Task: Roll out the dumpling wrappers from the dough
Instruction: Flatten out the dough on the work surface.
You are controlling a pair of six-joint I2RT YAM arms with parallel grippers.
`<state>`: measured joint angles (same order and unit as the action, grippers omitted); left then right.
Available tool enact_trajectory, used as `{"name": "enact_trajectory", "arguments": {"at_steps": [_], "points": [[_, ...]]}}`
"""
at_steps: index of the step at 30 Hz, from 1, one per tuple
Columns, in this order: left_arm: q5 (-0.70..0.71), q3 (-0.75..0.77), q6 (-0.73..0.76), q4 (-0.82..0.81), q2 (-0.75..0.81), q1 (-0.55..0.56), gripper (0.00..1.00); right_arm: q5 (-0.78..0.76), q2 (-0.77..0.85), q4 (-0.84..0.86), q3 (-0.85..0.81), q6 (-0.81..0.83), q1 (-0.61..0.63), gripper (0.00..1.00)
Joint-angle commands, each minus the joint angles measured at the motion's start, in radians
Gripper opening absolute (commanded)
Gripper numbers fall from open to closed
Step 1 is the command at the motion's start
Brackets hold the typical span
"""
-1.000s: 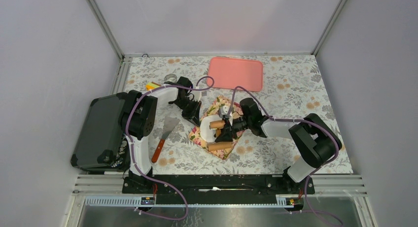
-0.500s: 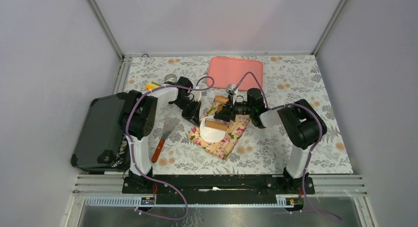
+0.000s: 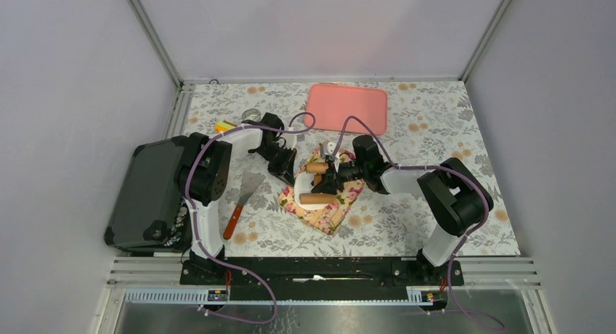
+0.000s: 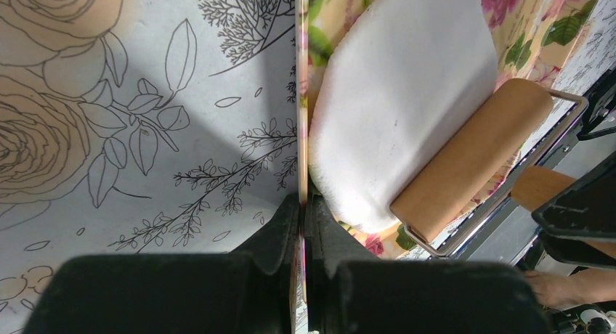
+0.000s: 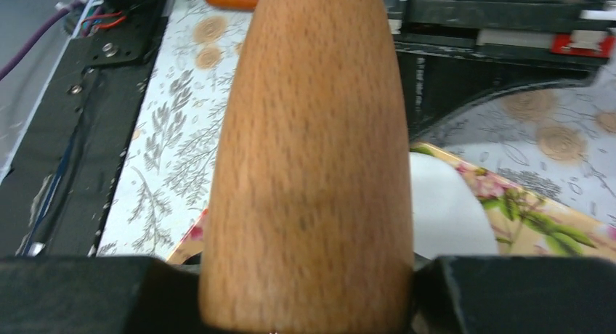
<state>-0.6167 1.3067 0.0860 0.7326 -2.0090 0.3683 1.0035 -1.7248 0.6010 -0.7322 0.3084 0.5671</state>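
1. Step in hand: rolling out. A brown wooden roller in a wire frame (image 4: pixel 472 160) lies across the smooth white flattened dough (image 4: pixel 399 94), close to one edge of it.
2. Claw, right: the right gripper (image 5: pixel 305 276) is clamped on the roller's wooden handle (image 5: pixel 305 131), which fills the jaws.
3. Claw, left: the left gripper (image 4: pixel 301 203) is pinched narrow on the edge of the yellow floral board, pinning it.
4. Dough, place: on the board, mid-table, slightly toward the near edge and left of centre.
5. Dough, look: one pale sheet with a rounded rim and an even face. No round wrappers are visible.
6. Next move, my judgement: draw the roller across the sheet with steady downward pressure. It looks too thick for cutting.
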Motion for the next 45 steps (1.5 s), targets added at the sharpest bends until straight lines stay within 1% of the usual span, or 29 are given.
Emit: {"name": "enact_trajectory", "arguments": {"at_steps": [1,4,8,12,17,23,27,30,31,32,33,35,36,37,38,40,41,42,45], "points": [[0.114,-0.043,0.046,-0.021,-0.032,-0.005,0.0,-0.002,-0.028,-0.311,0.028,0.17,0.018,0.0],[0.114,-0.043,0.045,-0.02,-0.033,-0.005,0.0,0.02,-0.033,-0.383,0.023,0.221,0.025,0.0],[0.114,-0.043,0.046,-0.021,-0.031,-0.005,0.0,0.053,-0.039,-0.522,0.003,0.344,0.034,0.0],[0.114,-0.043,0.046,-0.021,-0.031,-0.005,0.0,0.073,-0.048,-0.646,-0.018,0.431,0.034,0.0],[0.115,-0.042,0.046,-0.021,-0.031,-0.005,0.0,0.098,-0.056,-0.767,-0.041,0.536,0.034,0.0],[0.116,-0.044,0.044,-0.022,-0.031,-0.005,0.0,0.111,-0.051,-0.828,-0.054,0.606,0.032,0.0],[0.116,-0.044,0.044,-0.022,-0.032,-0.005,0.0,0.126,-0.04,-0.831,-0.054,0.615,0.029,0.0],[0.115,-0.044,0.044,-0.022,-0.031,-0.005,0.0,0.187,-0.027,-0.818,-0.069,0.592,0.01,0.0],[0.116,-0.044,0.044,-0.022,-0.031,-0.005,0.0,0.209,-0.015,-0.791,-0.079,0.552,0.0,0.0],[0.116,-0.042,0.044,-0.022,-0.033,-0.005,0.0,0.225,0.015,-0.708,-0.08,0.477,-0.013,0.0],[0.117,-0.042,0.044,-0.022,-0.033,-0.005,0.0,0.231,0.043,-0.572,-0.063,0.346,-0.032,0.0],[0.117,-0.043,0.043,-0.022,-0.033,-0.005,0.0,0.184,0.088,-0.173,-0.009,0.036,-0.053,0.0],[0.117,-0.043,0.043,-0.022,-0.034,-0.005,0.0,0.155,0.091,-0.007,0.005,-0.151,-0.064,0.0],[0.118,-0.041,0.043,-0.023,-0.034,-0.005,0.0,0.115,0.078,0.134,0.003,-0.268,-0.072,0.0],[0.119,-0.041,0.042,-0.022,-0.035,-0.005,0.0,0.078,0.059,0.224,-0.012,-0.357,-0.077,0.0],[0.12,-0.04,0.041,-0.021,-0.037,-0.005,0.0,-0.023,0.013,0.33,-0.039,-0.457,-0.074,0.0],[0.12,-0.04,0.04,-0.019,-0.037,-0.005,0.0,-0.039,-0.018,0.384,-0.053,-0.497,-0.073,0.0],[0.12,-0.038,0.04,-0.019,-0.038,-0.004,0.0,-0.056,-0.05,0.398,-0.073,-0.515,-0.069,0.0],[0.12,-0.04,0.042,-0.019,-0.036,-0.003,0.0,-0.069,-0.127,0.384,-0.118,-0.493,-0.047,0.0]]}}
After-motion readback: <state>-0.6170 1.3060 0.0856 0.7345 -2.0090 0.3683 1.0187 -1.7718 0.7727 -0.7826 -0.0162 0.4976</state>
